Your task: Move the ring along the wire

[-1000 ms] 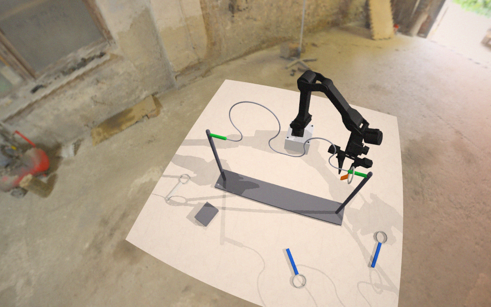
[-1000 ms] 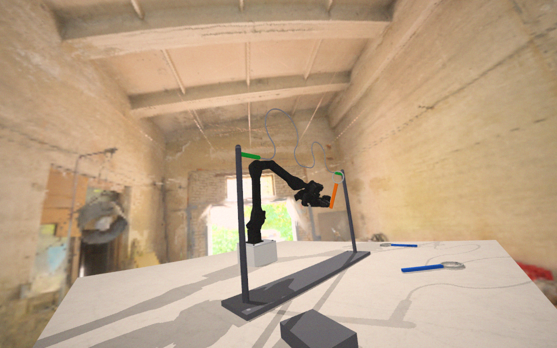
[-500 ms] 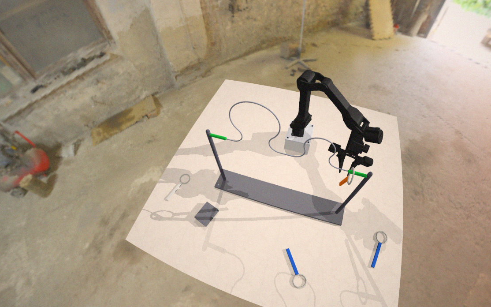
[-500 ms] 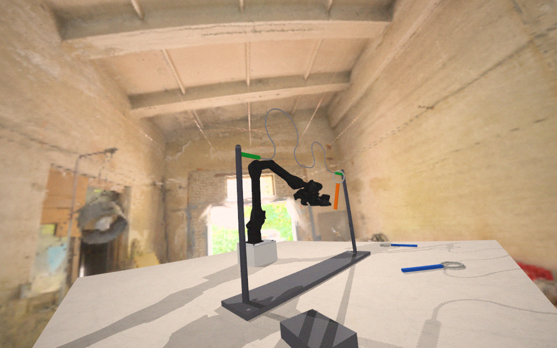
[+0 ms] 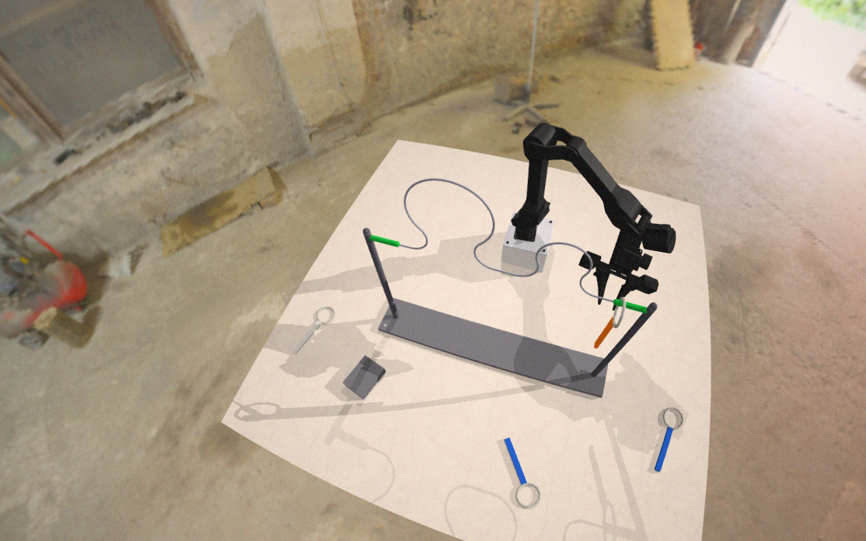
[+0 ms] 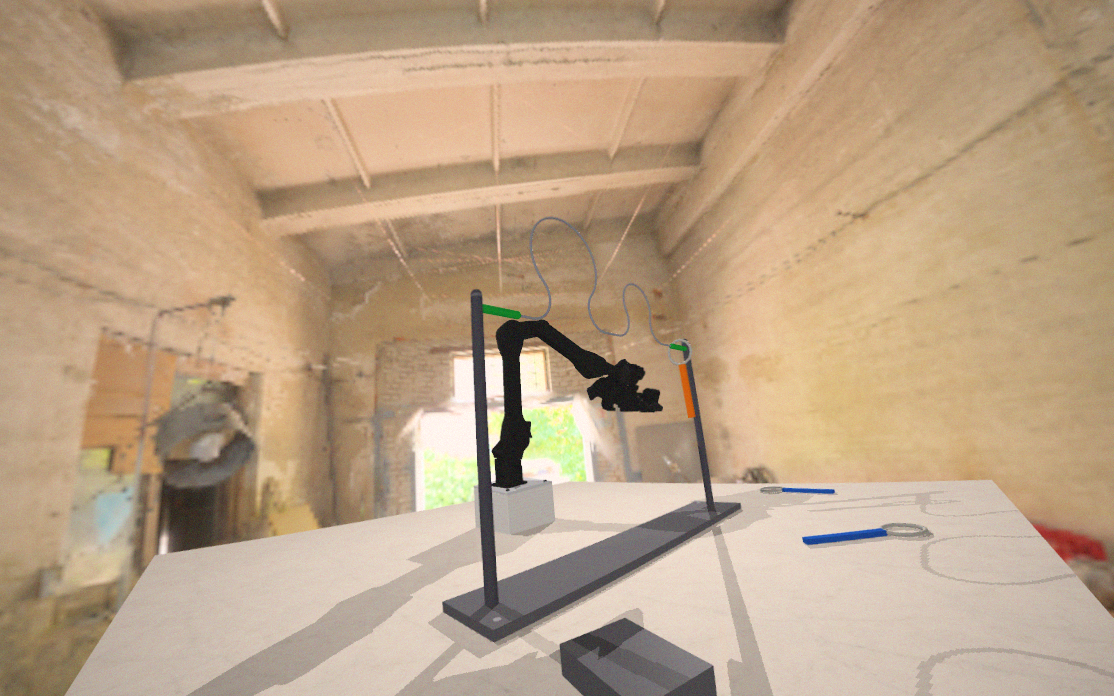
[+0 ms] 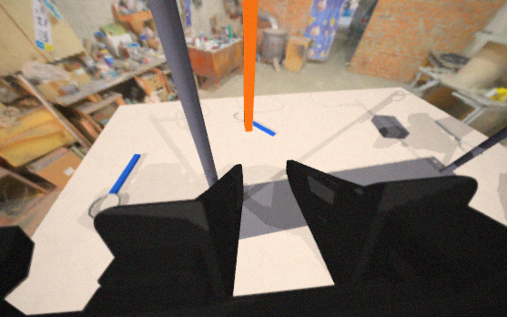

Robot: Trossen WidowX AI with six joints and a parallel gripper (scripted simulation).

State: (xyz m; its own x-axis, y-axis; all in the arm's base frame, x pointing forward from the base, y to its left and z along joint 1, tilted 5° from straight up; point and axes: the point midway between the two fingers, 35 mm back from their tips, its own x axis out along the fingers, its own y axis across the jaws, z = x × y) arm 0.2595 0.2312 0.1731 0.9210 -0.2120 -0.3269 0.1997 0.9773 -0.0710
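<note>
Ring point(image 5: 622, 313) point(image 6: 672, 360) hangs around green wire part point(image 5: 630, 306) point(image 6: 676, 346) near post point(image 5: 624, 339) point(image 6: 700, 432) point(image 7: 186, 91), apart from gripper. Orange handle point(image 5: 603, 333) point(image 6: 687, 390) point(image 7: 248, 68) points down from ring, long axis near upright in exterior view. Gripper point(image 5: 608, 305) point(image 6: 659, 399) point(image 7: 264, 168) open, fingers parted, nothing between them. Blue-handled rings point(image 5: 527, 495) point(image 5: 672, 417) point(image 6: 905, 529) lie flat on table point(image 5: 436, 436) point(image 6: 354, 622) point(image 7: 154, 132).

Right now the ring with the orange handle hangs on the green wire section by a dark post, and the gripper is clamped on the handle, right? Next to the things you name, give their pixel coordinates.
Not clamped: the wrist view shows the black gripper point(image 5: 608, 305) point(image 7: 264, 168) open, the orange handle point(image 5: 603, 333) point(image 6: 687, 390) point(image 7: 249, 68) beyond its fingertips. The rest holds.
</note>
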